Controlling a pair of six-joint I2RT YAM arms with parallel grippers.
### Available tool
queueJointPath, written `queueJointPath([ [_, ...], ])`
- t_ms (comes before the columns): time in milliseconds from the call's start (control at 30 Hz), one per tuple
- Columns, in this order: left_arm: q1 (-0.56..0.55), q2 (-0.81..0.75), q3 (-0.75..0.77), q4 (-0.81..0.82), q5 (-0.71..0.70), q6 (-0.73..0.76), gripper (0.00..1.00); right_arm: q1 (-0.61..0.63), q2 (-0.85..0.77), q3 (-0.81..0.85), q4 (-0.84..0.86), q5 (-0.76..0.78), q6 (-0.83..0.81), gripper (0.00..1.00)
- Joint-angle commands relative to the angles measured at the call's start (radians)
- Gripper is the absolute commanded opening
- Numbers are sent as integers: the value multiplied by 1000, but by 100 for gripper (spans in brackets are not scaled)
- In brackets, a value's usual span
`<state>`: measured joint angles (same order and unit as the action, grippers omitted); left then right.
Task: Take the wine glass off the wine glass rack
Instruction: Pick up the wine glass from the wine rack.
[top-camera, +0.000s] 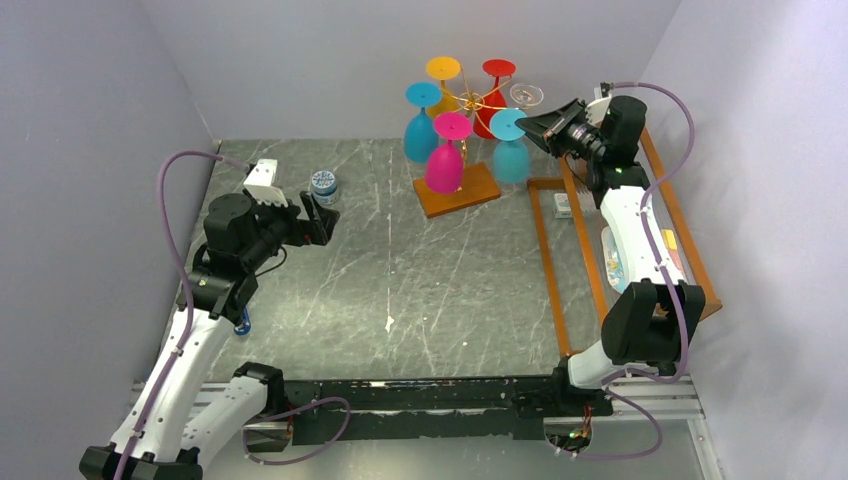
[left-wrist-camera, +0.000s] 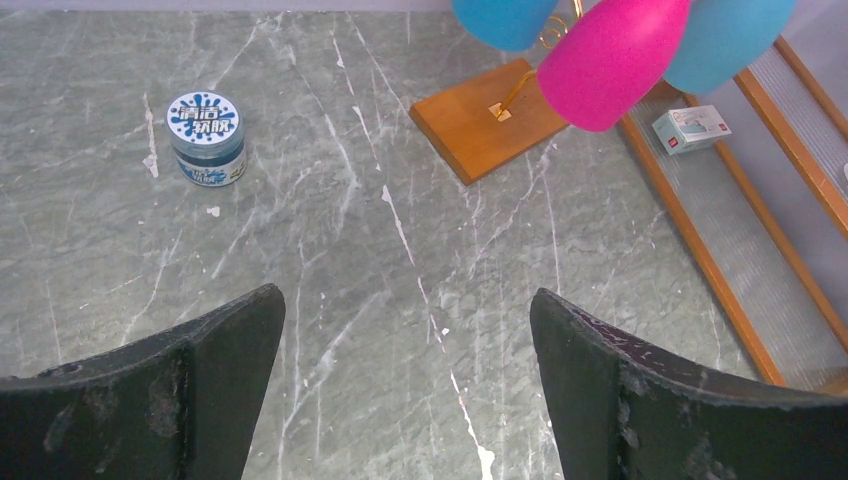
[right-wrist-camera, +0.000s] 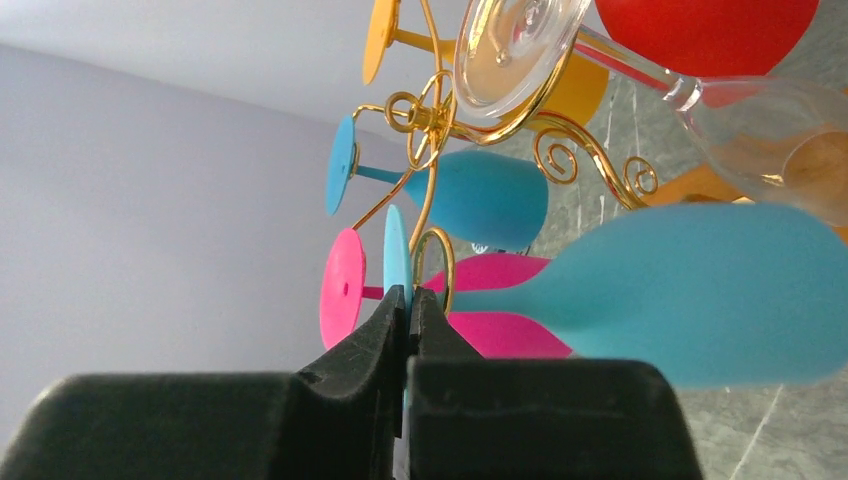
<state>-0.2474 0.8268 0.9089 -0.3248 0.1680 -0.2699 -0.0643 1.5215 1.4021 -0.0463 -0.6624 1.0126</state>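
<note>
At the back of the grey marbled table (top-camera: 400, 280), the thin gold wire wine glass rack with curled scroll arms on a brown wooden base (top-camera: 457, 190) carries six glasses hung bowl-down. The one being taken is the light blue wine glass (top-camera: 512, 155) on the arm nearest the right arm.

The main risk, as I judge it, is the grip itself. Only the thin edge of the glass's flat blue foot (right-wrist-camera: 396, 250) sits between the jaw tips, while the heavy bowl (right-wrist-camera: 700, 300) hangs well away from them. The glass could pivot or slip free and fall onto the base or the table. The foot also sits against a gold scroll loop (right-wrist-camera: 432, 262), so a pull in the wrong line could snag it there and drag or tip the light rack. A clear stemmed glass (right-wrist-camera: 520, 40) and a magenta wine glass (top-camera: 445, 165) hang just beside it, and a swinging bowl could knock either one.

The right jaws are pressed together, clamped on that foot's rim with almost no gap showing. The left jaws stand wide apart above bare table, holding nothing, near a small blue-lidded jar (left-wrist-camera: 205, 135) and well apart from the rack.
</note>
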Motion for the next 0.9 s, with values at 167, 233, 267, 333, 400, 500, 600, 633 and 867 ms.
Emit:
queueJointPath([
  [167,7,-1,30,13,-19,-5,97,-9,-50,19,14,-22,57,0],
  [233,7,-1,38,2,-20,-6,97,-9,-56,6,41,-34,85,0],
  [267,7,-1,40,1,-18,-6,97,-9,-56,1,42,-41,99,0],
  [333,7,-5,42,0,-24,-7,97,-9,-55,-6,70,-52,122,0],
  [400,7,-9,40,2,-31,-10,97,-9,-54,-4,71,-50,129,0],
  [500,7,-8,41,4,-35,-3,97,-9,-53,2,50,-38,121,0],
  [600,7,-2,50,-3,-47,1,97,-9,-54,7,18,-29,109,0],
  [633,7,-3,51,-3,-48,1,97,-9,-53,9,10,-27,101,0],
  [867,7,3,60,-8,-41,12,97,-8,-49,10,-17,-34,76,0],
])
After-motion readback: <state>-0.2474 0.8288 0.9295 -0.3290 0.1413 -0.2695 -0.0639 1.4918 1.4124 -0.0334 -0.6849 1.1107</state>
